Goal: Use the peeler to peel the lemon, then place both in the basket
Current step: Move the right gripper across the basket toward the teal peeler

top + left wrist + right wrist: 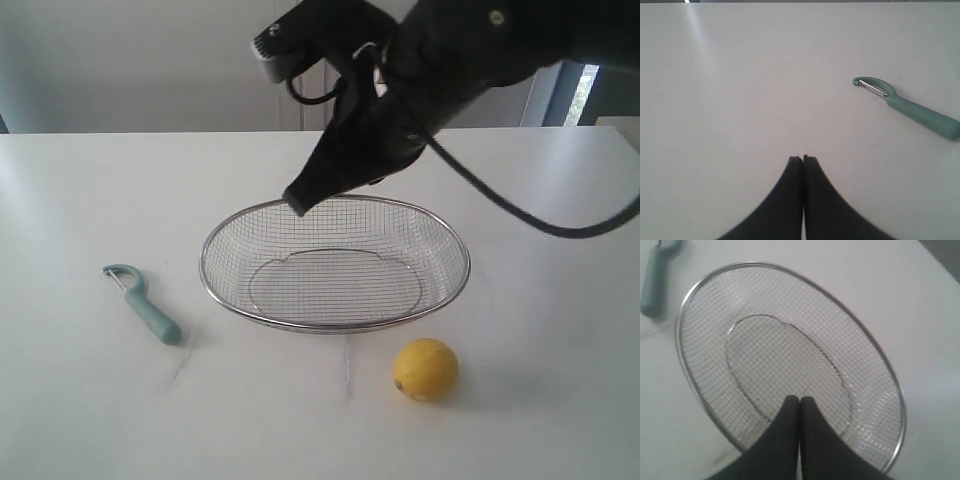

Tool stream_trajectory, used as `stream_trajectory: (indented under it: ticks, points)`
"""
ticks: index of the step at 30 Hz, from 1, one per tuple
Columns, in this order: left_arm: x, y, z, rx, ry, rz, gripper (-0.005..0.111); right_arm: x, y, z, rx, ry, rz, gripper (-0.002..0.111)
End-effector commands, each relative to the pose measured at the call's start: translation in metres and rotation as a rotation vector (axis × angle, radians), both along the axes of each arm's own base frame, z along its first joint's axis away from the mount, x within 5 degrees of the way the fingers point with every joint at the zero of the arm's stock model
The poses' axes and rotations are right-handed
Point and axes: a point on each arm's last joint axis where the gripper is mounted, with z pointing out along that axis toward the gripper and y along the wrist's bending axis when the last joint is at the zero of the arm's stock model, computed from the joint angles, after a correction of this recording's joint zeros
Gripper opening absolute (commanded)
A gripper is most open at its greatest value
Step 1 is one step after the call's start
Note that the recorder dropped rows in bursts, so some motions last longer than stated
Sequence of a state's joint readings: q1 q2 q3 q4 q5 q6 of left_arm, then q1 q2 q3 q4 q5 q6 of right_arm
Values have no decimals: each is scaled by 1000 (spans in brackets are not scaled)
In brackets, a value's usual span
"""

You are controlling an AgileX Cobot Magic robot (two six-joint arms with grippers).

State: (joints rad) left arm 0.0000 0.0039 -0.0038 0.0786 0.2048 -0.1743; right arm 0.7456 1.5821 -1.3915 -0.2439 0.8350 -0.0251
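Peeler (145, 305) lies flat on the table (80, 420) at the basket's (330, 327) nine o'clock, clear of the rim. Its head points to eleven, its handle to five. My left claw (803, 159) is pressed together over bare table, with the peeler near it but apart. Basket sits mid-table. Right claw (298, 203) is pressed together too, tip over the basket's far rim around twelve; height is hard to judge, probably off the mesh. Lemon (426, 369) rests on the table at the basket's five o'clock, near the rim, peel whole on the side I see.
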Motion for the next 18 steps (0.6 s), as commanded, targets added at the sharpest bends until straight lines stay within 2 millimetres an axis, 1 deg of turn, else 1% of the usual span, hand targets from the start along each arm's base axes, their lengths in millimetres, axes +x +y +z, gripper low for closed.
stream_trajectory:
  ticks: [1, 5, 8, 10, 13, 18]
  points:
    - [0, 0, -1, -6, -2, 0, 0, -7, 44, -10, -60, 64, 101, 0]
    - [0, 0, -1, -6, -2, 0, 0, -8, 82, -17, -61, 89, 185, 0]
    - [0, 0, -1, -6, -2, 0, 0, -4, 109, -22, -32, 173, 296, 0]
    - [0, 0, -1, -6, -2, 0, 0, 2, 125, -25, -7, 245, 346, 0]
    - [0, 0, -1, -6, -2, 0, 0, 15, 143, -31, -8, 287, 361, 0]
    - [0, 0, -1, -6, -2, 0, 0, 33, 165, -44, 11, 266, 365, 0]
